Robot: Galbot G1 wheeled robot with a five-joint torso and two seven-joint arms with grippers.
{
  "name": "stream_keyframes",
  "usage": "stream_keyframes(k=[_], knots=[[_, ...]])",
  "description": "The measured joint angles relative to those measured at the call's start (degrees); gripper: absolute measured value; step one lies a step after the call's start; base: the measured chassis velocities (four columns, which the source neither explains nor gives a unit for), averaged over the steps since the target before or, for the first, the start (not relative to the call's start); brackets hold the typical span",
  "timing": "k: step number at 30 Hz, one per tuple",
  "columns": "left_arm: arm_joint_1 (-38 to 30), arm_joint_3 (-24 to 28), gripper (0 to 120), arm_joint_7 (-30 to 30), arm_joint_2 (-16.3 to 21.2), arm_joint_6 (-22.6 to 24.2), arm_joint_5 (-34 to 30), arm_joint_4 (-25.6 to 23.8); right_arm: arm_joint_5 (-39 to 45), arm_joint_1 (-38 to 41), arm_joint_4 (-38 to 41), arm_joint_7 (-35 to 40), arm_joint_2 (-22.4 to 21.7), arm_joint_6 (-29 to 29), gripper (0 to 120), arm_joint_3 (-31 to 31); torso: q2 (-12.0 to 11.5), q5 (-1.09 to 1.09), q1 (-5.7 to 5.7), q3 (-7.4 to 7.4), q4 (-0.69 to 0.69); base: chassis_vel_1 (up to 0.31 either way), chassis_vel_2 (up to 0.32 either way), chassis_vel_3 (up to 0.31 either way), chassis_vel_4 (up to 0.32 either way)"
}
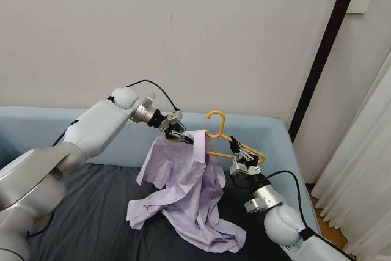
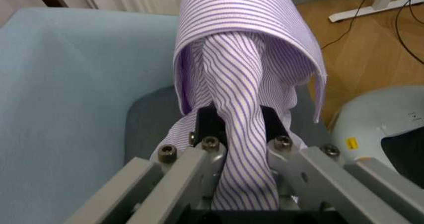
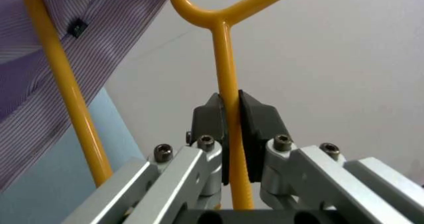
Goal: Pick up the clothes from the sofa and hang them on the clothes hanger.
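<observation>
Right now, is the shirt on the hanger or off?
Partly on: the shirt covers one side of the hanger; the right gripper pinches the bare side, the left gripper clamps the shirt.

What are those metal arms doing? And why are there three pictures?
It is a robot with two arms. The big picture comes from a camera on its head, looking down at a blue sofa. The other two come from small cameras on its wrists, so you see each grasping part, called an end effector, up close. The left end effector pinches a purple striped shirt and holds it up; the shirt's lower part lies on the dark seat. The right end effector pinches a yellow hanger. The shirt drapes over one side of it.
</observation>
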Motion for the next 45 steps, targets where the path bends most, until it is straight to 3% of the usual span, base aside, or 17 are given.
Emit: stream_keyframes(k=[7,11,13,17,19,22,26,27,32,36,45], knots=[[0.3,-0.6,3,-0.1,0.2,0.0,0.0,0.3,2.0,0.0,0.6,0.7,-0.1,-1.0,25,-0.2,0.0,0.0,0.0,0.0,0.0,0.0,0.0,0.0,0.0],[0.5,-1.9,3,-0.3,-0.3,-0.1,0.2,2.2,5.9,-0.8,1.8,1.7,-0.5,-0.5,46,-0.2,0.0,-0.01,0.0,0.0,0.0,0.0,0.0,0.0,0.0],[0.5,-2.5,2,-1.0,-0.5,-0.2,0.2,3.2,9.1,-1.3,2.5,1.6,-0.7,1.7,49,-0.3,0.0,0.0,0.0,0.0,-0.01,0.0,0.0,0.0,0.0],[0.5,-3.6,2,-2.4,-0.5,-0.3,0.0,4.5,21.8,-2.6,3.7,-4.1,-1.4,11.2,69,-0.9,0.0,-0.01,0.0,0.0,0.0,0.0,0.0,0.0,0.0],[0.6,-3.6,2,-2.4,-0.5,-0.3,0.0,4.5,22.5,-2.6,3.7,-4.3,-1.4,11.7,71,-1.0,0.0,-0.01,0.0,0.0,0.0,0.0,0.0,0.0,0.0],[0.7,-4.2,2,-3.2,0.0,-0.3,-0.1,4.5,30.0,-3.3,2.9,-7.9,-1.5,17.0,86,-2.1,0.0,0.0,0.0,0.0,0.0,0.0,0.0,0.0,0.0],[0.7,-4.8,2,-3.8,0.6,-0.3,-0.3,4.3,36.4,-4.6,0.9,-12.3,-1.9,19.6,98,-3.2,0.0,-0.01,0.0,0.0,0.01,0.0,0.0,0.0,0.0],[0.7,-4.8,2,-3.8,0.6,-0.3,-0.3,4.3,36.4,-4.6,0.9,-12.3,-1.9,19.6,98,-3.2,0.0,-0.01,0.0,0.0,0.01,0.0,0.0,0.0,0.0],[0.5,-5.4,2,-4.2,2.3,-0.2,-2.4,3.3,57.3,-5.5,-2.9,-15.4,-2.0,15.2,100,-6.1,0.0,0.0,0.0,0.0,0.01,0.0,0.0,0.0,0.0],[0.5,-5.5,2,-4.3,2.8,-0.2,-3.2,2.8,64.2,-4.7,-6.2,-18.0,-1.1,14.7,100,-6.8,0.0,-0.01,0.0,0.0,0.0,0.0,0.0,0.0,0.0],[1.2,-5.8,2,-4.0,3.3,0.0,-3.5,1.8,67.7,-2.6,-11.6,-19.3,3.0,15.7,100,-8.4,0.0,-0.01,0.0,0.0,0.0,0.0,0.0,0.0,0.0]])
